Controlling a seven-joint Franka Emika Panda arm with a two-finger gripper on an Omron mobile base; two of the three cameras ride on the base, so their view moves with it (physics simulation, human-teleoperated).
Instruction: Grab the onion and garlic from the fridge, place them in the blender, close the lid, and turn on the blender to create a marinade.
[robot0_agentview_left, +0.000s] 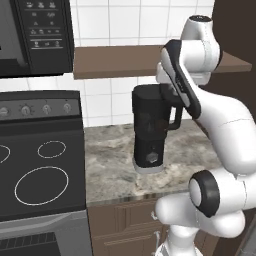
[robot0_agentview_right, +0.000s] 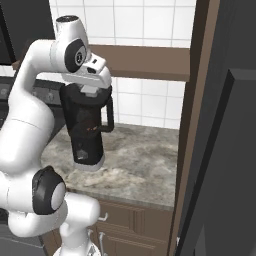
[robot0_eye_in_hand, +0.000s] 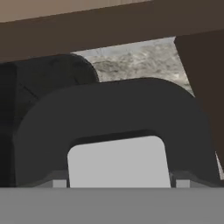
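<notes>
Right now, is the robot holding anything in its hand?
It looks like the lid, gripped across its sides, just above the blender. The gripper's contact isn't clearly visible, so I'm not certain.

Base views flank blender (robot0_agentview_left: 150, 130); hand view close.

We see a matt black plastic blender (robot0_agentview_left: 149, 127) on a mottled grey stone counter (robot0_agentview_left: 110, 170), beneath a brown wooden shelf (robot0_agentview_left: 115, 60).

white tiled wall (robot0_agentview_left: 115, 20), brown wooden shelf (robot0_agentview_left: 120, 60), marbled stone counter (robot0_agentview_left: 112, 165), black stove (robot0_agentview_left: 40, 165), brown cabinets (robot0_agentview_right: 130, 225) below.
</notes>
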